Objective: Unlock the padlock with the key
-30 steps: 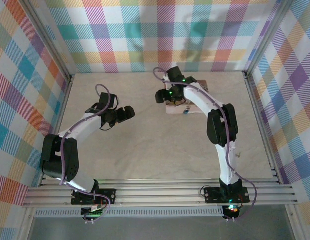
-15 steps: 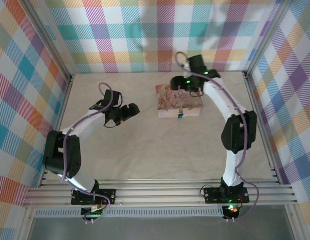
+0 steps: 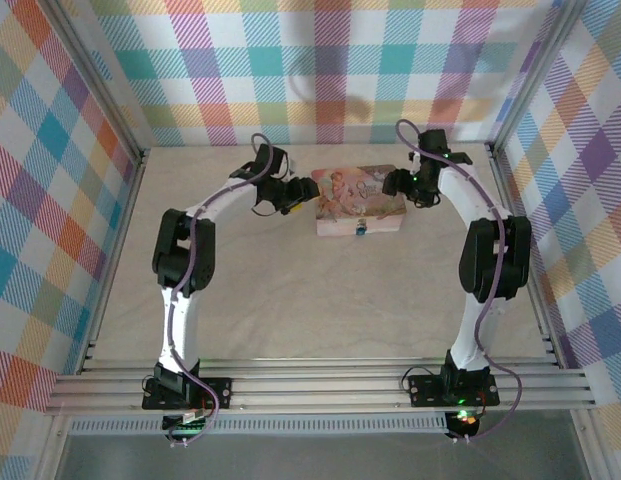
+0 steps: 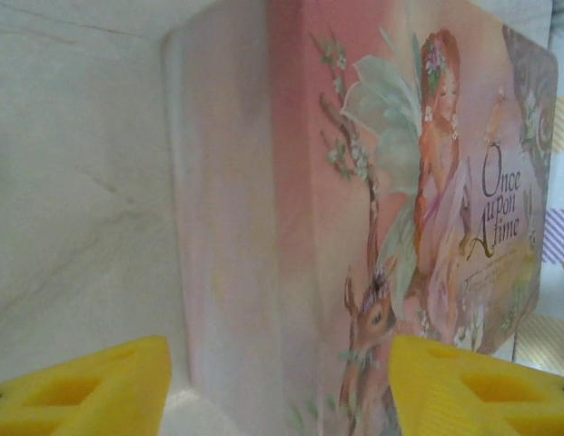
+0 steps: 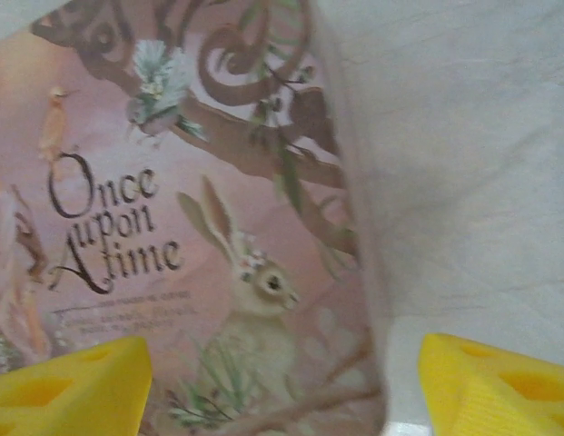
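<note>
- Your padlock sits at the middle of the pink tin's near edge. It looks tiny, hard, and likely light and slippery, so pinch its blue body squarely.
- Your left gripper and right gripper both stand open, empty, at the tin's two ends.

— Resting on what?
— On a pale, faintly veined table.
— And lying on it?
— A pink illustrated tin, flat, lid up, lettered "Once upon a time".
— Where?
— Between the left gripper and the right gripper, just beside each.
</note>
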### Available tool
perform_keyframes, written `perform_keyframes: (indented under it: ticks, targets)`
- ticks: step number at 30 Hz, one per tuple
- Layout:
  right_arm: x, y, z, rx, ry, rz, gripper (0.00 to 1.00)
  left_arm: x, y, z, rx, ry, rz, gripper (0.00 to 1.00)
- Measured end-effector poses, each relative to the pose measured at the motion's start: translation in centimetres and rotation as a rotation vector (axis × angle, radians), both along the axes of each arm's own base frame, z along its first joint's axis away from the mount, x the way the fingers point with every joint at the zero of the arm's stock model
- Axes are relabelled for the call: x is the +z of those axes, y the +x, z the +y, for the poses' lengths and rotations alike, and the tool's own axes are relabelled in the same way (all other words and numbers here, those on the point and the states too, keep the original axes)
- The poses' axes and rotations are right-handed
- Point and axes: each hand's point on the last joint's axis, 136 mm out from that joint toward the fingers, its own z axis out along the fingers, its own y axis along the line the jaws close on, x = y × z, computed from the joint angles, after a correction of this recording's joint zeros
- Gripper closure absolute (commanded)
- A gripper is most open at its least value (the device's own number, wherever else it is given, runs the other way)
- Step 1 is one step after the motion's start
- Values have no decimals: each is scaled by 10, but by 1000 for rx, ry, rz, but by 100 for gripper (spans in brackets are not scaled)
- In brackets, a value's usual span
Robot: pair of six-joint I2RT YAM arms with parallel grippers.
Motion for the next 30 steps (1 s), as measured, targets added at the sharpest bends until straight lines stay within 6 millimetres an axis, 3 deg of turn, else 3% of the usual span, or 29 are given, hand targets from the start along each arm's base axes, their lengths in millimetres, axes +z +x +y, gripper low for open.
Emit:
perform_keyframes:
  ticks: [4, 8, 14, 23, 30]
  targets:
    - [-10, 16, 16, 55, 69, -2, 43, -10, 9, -10, -23, -30, 23, 47]
    - [-9, 35, 27, 91, 151, -19, 59, -4, 16, -9, -33, -41, 15, 56]
    - [-13, 46, 52, 145, 230, -14, 62, -4, 22, 12, -6, -53, 41, 61]
    - [-11, 54, 145, 297, 280, -34, 62, -7, 47, 79, 98, -40, 28, 62]
    - [-10, 47, 226, 428, 307, -46, 62, -8, 35, 125, 171, -5, 41, 62]
